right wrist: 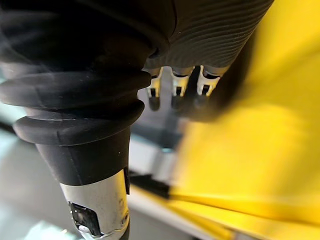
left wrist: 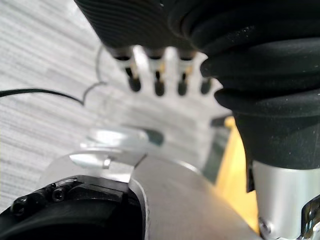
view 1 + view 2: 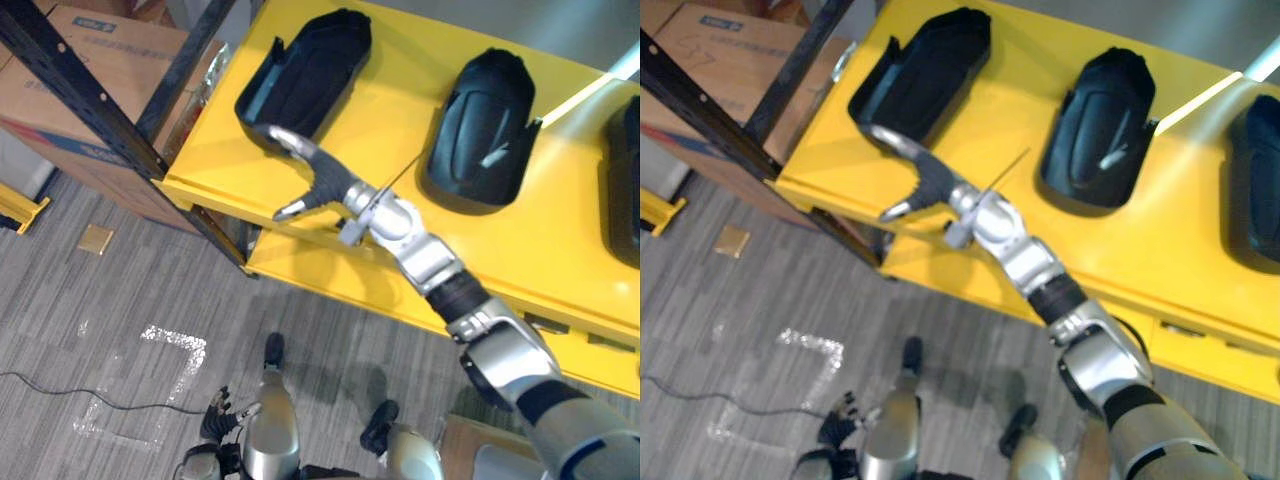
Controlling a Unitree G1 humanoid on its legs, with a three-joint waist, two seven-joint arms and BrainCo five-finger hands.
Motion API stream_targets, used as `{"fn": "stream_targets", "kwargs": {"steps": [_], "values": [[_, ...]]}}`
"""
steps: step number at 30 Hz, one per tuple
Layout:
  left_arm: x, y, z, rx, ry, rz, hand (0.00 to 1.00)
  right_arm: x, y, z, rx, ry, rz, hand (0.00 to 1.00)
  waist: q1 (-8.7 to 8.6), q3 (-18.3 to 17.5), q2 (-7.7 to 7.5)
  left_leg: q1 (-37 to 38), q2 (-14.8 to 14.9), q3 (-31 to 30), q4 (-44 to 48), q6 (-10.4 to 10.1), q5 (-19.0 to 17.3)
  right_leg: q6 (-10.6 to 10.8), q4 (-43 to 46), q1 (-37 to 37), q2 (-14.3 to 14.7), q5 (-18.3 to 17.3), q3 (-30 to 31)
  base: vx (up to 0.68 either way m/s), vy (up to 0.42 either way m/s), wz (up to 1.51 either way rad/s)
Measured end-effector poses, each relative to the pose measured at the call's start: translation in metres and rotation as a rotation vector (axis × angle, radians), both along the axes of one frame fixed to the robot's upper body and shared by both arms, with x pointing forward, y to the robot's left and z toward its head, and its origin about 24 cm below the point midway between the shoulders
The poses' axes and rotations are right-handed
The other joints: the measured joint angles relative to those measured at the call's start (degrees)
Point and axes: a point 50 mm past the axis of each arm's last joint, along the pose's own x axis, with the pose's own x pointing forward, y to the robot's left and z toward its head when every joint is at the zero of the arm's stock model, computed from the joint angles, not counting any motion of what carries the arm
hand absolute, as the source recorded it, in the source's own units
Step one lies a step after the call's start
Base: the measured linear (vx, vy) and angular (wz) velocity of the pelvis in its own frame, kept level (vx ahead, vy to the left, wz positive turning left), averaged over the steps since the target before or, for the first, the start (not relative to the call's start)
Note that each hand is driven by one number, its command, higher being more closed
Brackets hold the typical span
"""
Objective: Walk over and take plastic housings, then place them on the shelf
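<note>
Plastic housing [image 3: 305, 75] near yellow shelf [image 3: 400, 100] front edge; right hand [image 3: 318, 180] spread wide, empty, fingertip [image 3: 268, 131] at its rim.

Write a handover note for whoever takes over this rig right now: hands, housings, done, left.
Right hand: open, empty, fingers stretched to the near edge of the left housing; contact unclear.
Left hand: open, empty, hanging low over the floor.
Left housing, middle housing and right housing lie apart on the yellow surface.
Done: robot is at the surface.
Left: no housing is held; whether these are placed or waiting cannot be told.
</note>
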Motion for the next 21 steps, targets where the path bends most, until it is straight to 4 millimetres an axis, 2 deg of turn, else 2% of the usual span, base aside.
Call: {"fn": "stream_targets", "kwargs": {"steps": [1,3,5,11,14,17,21], "values": [[0.000,0.000,0.000,0.004,-0.001,0.004,0.00,-0.015,0.005,0.013,0.019,-0.061,0.058,0.00,-0.07,-0.02,-0.05,0.56,0.02,0.28,0.00,0.02,-0.03,0.01,-0.27,0.47,0.07,0.00,0.22,0.02,-0.024,-0.09],[0.000,0.001,0.000,0.008,0.001,0.011,0.00,-0.031,0.009,0.026,0.038,-0.125,0.119,0.00,-0.15,-0.02,-0.09,1.07,0.18,1.10,0.00,0.02,-0.04,0.00,-0.33,0.65,0.18,0.01,0.65,0.00,-0.017,-0.12],[-0.001,0.002,0.000,0.009,0.002,0.017,0.00,-0.034,0.008,0.033,0.045,-0.148,0.133,0.00,-0.48,-0.06,-0.26,1.18,0.31,1.29,-0.01,0.02,-0.03,0.05,-0.34,0.65,0.29,0.05,0.75,-0.03,-0.017,-0.07],[-0.004,0.010,-0.001,0.020,0.016,0.045,0.00,-0.023,0.003,0.038,-0.040,-0.156,0.066,0.00,-0.86,-0.16,-2.26,0.97,0.37,1.45,-0.04,0.01,-0.03,0.28,-1.81,0.94,0.61,1.04,0.81,-0.01,-0.005,-0.01],[-0.004,0.011,-0.001,0.021,0.018,0.045,0.00,-0.014,0.008,0.036,-0.123,-0.156,0.012,0.00,-0.81,-0.18,-2.54,0.92,0.26,1.48,-0.05,0.01,-0.03,0.41,-2.83,1.38,0.71,1.82,0.73,0.00,0.000,0.00],[-0.004,0.011,-0.001,0.020,0.017,0.043,0.00,0.001,0.015,0.021,-0.303,-0.218,-0.103,0.00,-0.42,-0.20,-2.59,0.80,0.26,1.44,-0.06,0.01,-0.03,0.49,-3.52,1.59,0.88,2.18,0.65,0.00,0.000,0.00],[-0.001,0.010,0.001,0.020,0.005,0.040,0.00,0.019,0.014,0.002,-0.469,-0.293,-0.247,0.00,0.43,-0.17,-2.71,-0.12,0.46,1.10,-0.06,-0.14,0.09,0.41,-4.18,1.17,1.27,2.51,0.34,0.00,-0.011,0.03]]}}
